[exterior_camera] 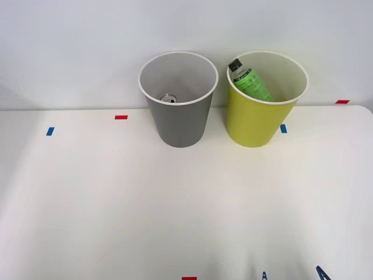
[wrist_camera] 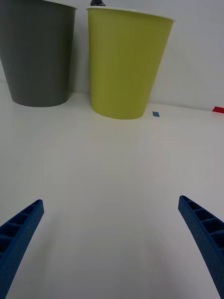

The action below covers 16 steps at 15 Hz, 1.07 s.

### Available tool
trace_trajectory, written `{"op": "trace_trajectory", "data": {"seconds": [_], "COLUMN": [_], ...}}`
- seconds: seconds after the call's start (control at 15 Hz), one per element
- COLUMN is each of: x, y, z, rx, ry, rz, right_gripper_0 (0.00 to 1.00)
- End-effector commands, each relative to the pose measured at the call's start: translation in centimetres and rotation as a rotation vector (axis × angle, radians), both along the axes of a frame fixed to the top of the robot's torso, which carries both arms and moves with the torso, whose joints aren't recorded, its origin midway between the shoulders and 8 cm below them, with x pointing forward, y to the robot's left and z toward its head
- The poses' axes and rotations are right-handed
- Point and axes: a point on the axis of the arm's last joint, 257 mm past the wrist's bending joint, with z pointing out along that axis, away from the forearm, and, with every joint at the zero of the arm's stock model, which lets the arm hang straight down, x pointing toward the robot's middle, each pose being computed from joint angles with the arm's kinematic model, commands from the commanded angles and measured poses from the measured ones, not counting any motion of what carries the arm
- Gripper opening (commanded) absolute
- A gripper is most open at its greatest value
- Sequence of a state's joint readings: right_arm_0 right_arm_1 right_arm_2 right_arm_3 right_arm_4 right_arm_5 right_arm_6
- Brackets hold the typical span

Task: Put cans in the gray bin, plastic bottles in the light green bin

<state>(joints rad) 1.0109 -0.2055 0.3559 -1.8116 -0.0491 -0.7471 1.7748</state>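
Note:
The gray bin (exterior_camera: 180,125) stands at the back of the white table, and a can's silvery top (exterior_camera: 168,98) shows inside it. To its right stands the light green bin (exterior_camera: 250,122), holding a green plastic bottle (exterior_camera: 252,83) with a black cap that leans against the rim. My right gripper (exterior_camera: 293,275) is at the table's near edge, well short of both bins, open and holding nothing. In the right wrist view, the gray bin (wrist_camera: 39,51) and light green bin (wrist_camera: 123,60) stand ahead of the open gripper (wrist_camera: 110,201), with the bottle's cap (wrist_camera: 97,3) just above the rim.
Small tape marks lie on the table: red (exterior_camera: 120,117), blue (exterior_camera: 50,131), blue (exterior_camera: 283,128) beside the light green bin, red (exterior_camera: 342,101) at the back right, and red (exterior_camera: 189,278) at the near edge. A white wall stands close behind the bins.

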Motion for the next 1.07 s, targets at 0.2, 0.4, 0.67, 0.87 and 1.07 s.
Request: {"op": "trace_trajectory", "data": {"seconds": [0.2, 0.4, 0.67, 0.87, 1.07], "x": [0.00, 0.00, 0.00, 0.00, 0.00], "y": [0.00, 0.00, 0.00, 0.00, 0.00], "z": [0.00, 0.00, 0.00, 0.00, 0.00], "rx": [0.000, 0.000, 0.000, 0.000, 0.000], "ry": [0.000, 0.000, 0.000, 0.000, 0.000], "rz": [0.000, 0.000, 0.000, 0.000, 0.000], "right_gripper_0": [1.00, 1.00, 1.00, 1.00, 1.00]}}
